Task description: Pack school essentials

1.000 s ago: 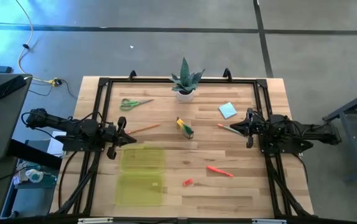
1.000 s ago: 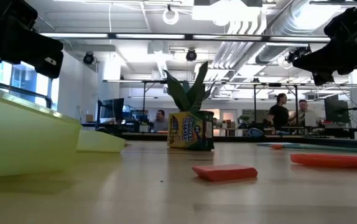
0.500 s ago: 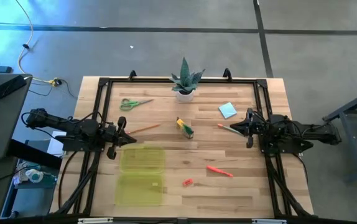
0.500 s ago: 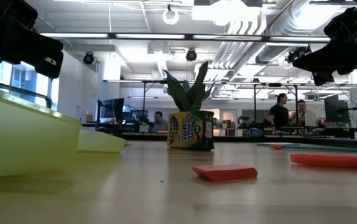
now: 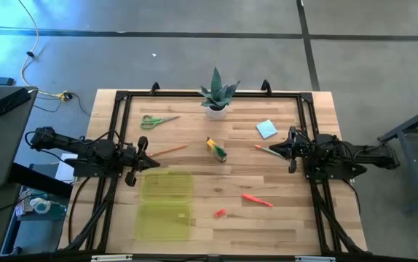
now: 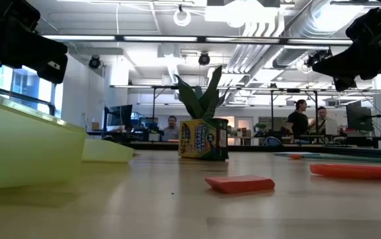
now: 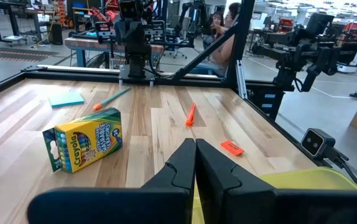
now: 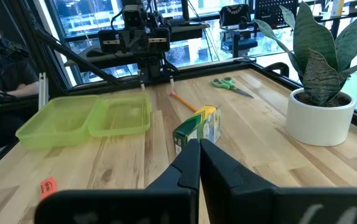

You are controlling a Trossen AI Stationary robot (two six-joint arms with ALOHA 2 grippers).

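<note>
Nothing has moved since earlier. Translucent yellow-green plastic case (image 5: 167, 202) lies open near-left, small red eraser (image 5: 220, 213) and red-orange marker (image 5: 257, 200) rightward, yellow-green crayon box (image 5: 216, 148) centre. Left gripper (image 5: 142, 159) and right gripper (image 5: 290, 145) hover pinched closed, empty.

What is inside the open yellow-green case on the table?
Nothing shows inside the case: both halves look bare in the high view and right wrist view. No stationery is packed yet. Its translucent floor hides nothing visible.

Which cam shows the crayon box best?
Left wrist view: the crayon box is near, unblocked, with its printed face legible. The high view shows it small, the low view end-on before the plant, and the right wrist view partly behind the fingers.
</note>
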